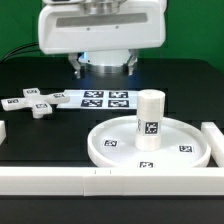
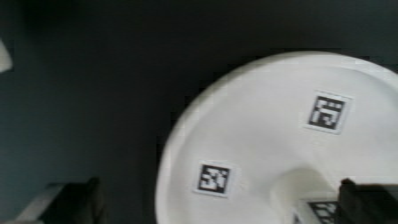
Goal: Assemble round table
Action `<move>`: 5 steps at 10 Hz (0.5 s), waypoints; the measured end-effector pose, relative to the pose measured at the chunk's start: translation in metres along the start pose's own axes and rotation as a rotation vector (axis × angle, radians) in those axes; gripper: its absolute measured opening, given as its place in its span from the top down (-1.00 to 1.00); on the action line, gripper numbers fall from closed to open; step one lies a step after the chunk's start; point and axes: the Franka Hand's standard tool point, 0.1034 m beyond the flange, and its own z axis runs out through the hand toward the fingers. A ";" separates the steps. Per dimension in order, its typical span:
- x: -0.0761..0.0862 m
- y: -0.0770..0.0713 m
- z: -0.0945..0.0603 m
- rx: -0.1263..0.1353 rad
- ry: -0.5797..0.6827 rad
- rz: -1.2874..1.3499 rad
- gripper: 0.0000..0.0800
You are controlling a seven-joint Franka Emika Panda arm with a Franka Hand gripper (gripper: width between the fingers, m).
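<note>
I read the two-finger gripper point(image 2: 217, 204) as open. In the wrist view its dark fingertips point(image 2: 71, 200) stand wide apart at the frame's edges, gripping nothing, and they hang above the large rimmed white plastic round disc point(image 2: 267, 110). In the exterior view the gripper point(image 1: 102, 66) hangs at twelve o'clock under the arm's bulky white housing point(image 1: 100, 25), touching no part.

Just in front of it, near the picture's centre, the marker board point(image 1: 103, 98) lies flat. At nine o'clock, just beside that board, the white four-armed cross-shaped foot point(image 1: 35, 103) lies flat on the table. The disc point(image 1: 125, 130) sits at about four o'clock. The short white cylindrical leg point(image 1: 149, 120) stands upright near the middle of the disc, with a tag facing the camera.

The surface is a matte black table point(image 1: 40, 140). A long white bar point(image 1: 60, 182) runs along its six o'clock edge, and another white bar point(image 1: 213, 140) flanks the disc at three o'clock. A white stub point(image 1: 3, 130) shows at eight o'clock. Behind the arm, a green backdrop point(image 1: 10, 25) fills the upper corners.

Only the exterior view gives me the foot, board, bars and backdrop. Only the wrist view gives me a close look at two square tags point(image 2: 327, 110) on the disc's floor. It also shows a pale blurred shape point(image 2: 6, 50) at its edge, which I cannot identify.
</note>
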 end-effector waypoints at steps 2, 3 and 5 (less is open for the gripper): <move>-0.017 0.035 0.010 -0.016 -0.007 0.007 -0.62; -0.017 0.035 0.010 -0.016 -0.010 0.018 -0.62; -0.017 0.033 0.011 -0.016 -0.011 0.010 -0.62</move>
